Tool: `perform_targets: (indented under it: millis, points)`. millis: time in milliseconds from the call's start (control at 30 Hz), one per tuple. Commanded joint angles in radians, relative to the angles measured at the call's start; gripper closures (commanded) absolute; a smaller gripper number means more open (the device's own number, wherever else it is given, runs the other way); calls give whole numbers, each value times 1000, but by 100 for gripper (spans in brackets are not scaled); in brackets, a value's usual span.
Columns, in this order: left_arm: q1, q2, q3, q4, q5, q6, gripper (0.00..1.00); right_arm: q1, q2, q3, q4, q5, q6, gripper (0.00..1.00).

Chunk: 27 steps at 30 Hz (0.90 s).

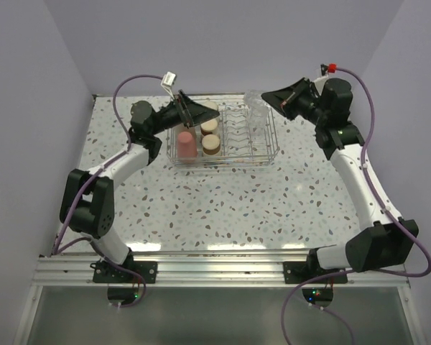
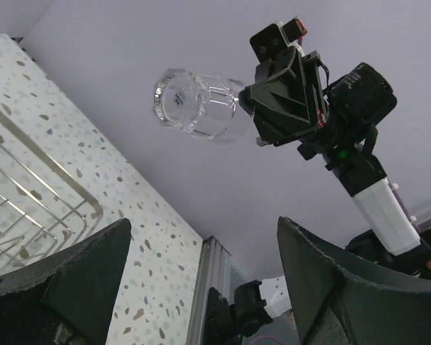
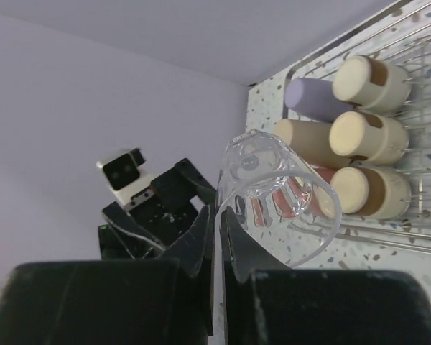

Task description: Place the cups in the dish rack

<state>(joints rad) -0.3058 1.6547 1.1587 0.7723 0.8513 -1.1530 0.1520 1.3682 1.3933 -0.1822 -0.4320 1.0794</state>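
The silver wire dish rack point(image 1: 226, 164) stands at the back middle of the table. In its left part stand a red cup point(image 1: 185, 144) and three cups with cream bottoms point(image 1: 211, 144). The right wrist view also shows a lavender cup point(image 3: 312, 97) and a tan cup point(image 3: 307, 134) there. My right gripper point(image 1: 267, 96) is shut on the rim of the clear cup point(image 1: 255, 108), holding it tilted above the rack's back right corner. The clear cup also shows in the right wrist view point(image 3: 302, 215) and the left wrist view point(image 2: 194, 102). My left gripper point(image 1: 192, 111) is open and empty over the rack's left side.
Lavender walls close in the speckled table point(image 1: 223, 205) at the back and on both sides. The rack's right half holds only bare divider prongs point(image 1: 241, 133). A metal rail point(image 1: 215, 269) runs along the near edge by the arm bases.
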Motion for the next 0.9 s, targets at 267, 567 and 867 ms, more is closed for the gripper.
perform_targets:
  millis: [267,567,867]
  points:
    - [17,79,-14,490,42,-306,12,139,35,58,233,-76,126,100]
    - [42,134,-51,718,-1,-470,11,263,68,72,244,-60,135,100]
    - [65,134,-62,777,-20,-498,15,320,81,67,219,-33,108,100]
